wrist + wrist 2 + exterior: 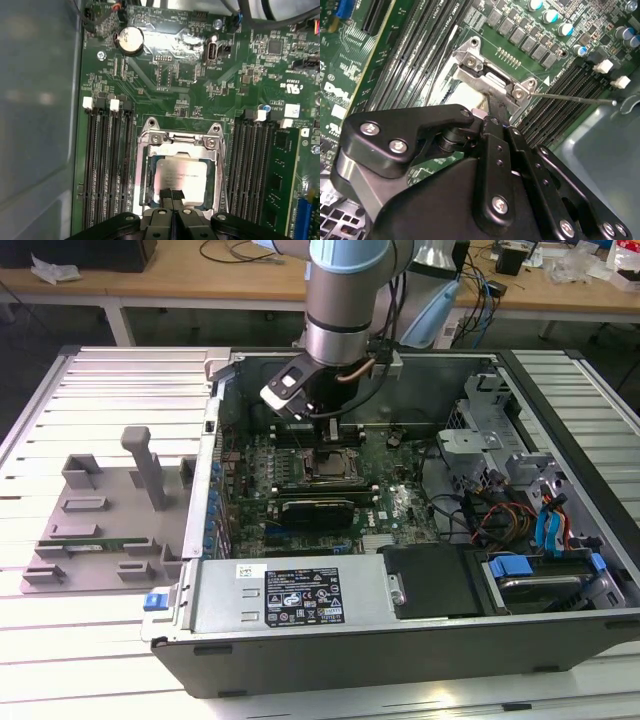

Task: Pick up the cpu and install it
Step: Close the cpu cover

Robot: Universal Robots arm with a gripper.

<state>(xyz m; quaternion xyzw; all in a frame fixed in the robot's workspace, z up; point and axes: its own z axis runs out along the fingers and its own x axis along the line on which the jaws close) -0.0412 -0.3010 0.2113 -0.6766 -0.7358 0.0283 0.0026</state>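
Observation:
The cpu [181, 174], a flat silvery square, lies inside the metal socket frame [180, 140] on the green motherboard [200, 75]. My gripper [172, 194] hangs right above the cpu's edge with its two black fingers pressed together and nothing between them; whether they touch the chip I cannot tell. In the second wrist view the gripper's black body covers most of the socket, and a pale corner of the cpu [462, 96] shows beside the frame's hinge [492, 82]. In the exterior view the gripper [330, 437] is lowered into the open computer case [400, 640] over the socket [330, 465].
Black memory slots [105, 160] flank the socket on both sides. A graphics card [318, 508], drive cage and coloured cables [540, 525] fill the case around it. A grey fixture plate [100, 520] with an upright post [145, 465] lies on the slatted table at the exterior view's left.

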